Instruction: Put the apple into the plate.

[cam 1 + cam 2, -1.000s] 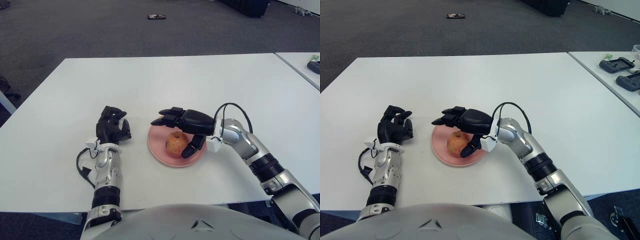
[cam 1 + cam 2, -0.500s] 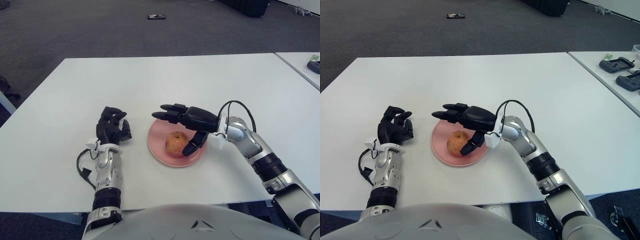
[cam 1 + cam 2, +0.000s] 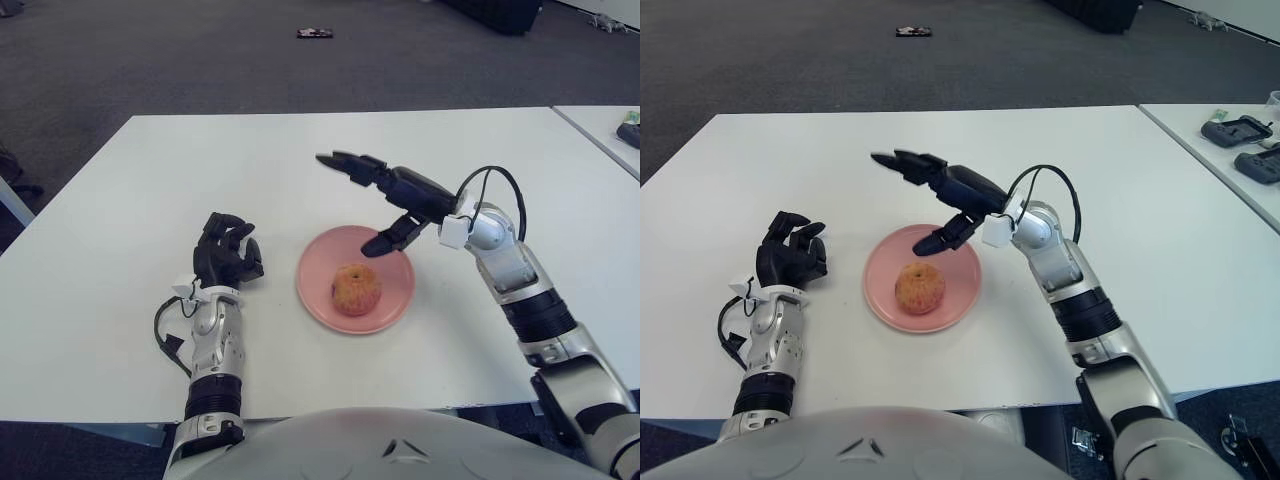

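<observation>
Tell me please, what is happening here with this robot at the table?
The robot has put an apple on a pink plate on the white table. The apple sits alone in the plate, nothing touching it. The right hand has let go and lifted away from it; it now hangs above the far edge of the plate with its fingers spread and empty. The left hand shows to the left of the plate, fingers curled, holding nothing. The placing looks done.
</observation>
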